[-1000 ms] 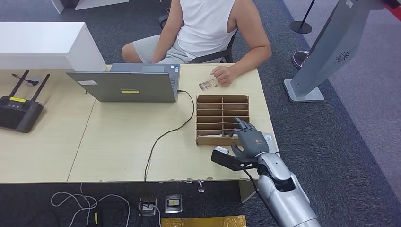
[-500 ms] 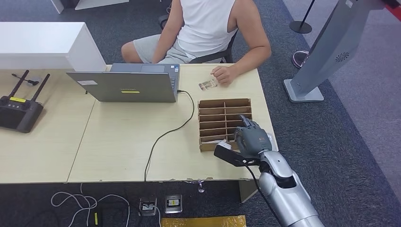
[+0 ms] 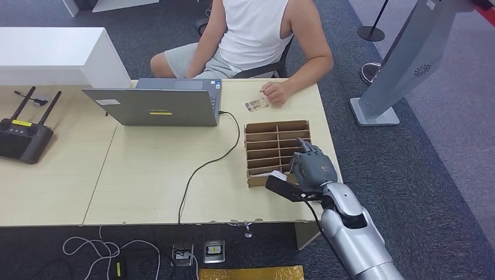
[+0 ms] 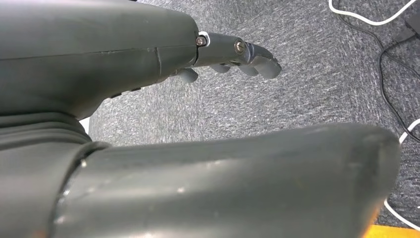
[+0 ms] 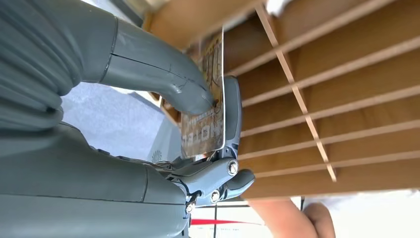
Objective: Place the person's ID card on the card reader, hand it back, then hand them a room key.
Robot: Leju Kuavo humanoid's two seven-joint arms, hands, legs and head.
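Observation:
My right hand hangs over the near right corner of a brown wooden box with divided slots. In the right wrist view it pinches a printed hotel key card between thumb and fingers, just in front of the box's dividers. An ID card lies on the table at the far side, right beside the seated person's hand. My left hand hangs over grey carpet with its fingers straight and nothing in it.
An open laptop stands at the back of the table, with a black cable running to the front edge. A black remote controller lies at the far left. A grey kiosk stand is on the floor to the right.
My right hand has moved a little forward and to the right at the box's near corner. The box seems to have shifted slightly. The person and the ID card have stayed put.

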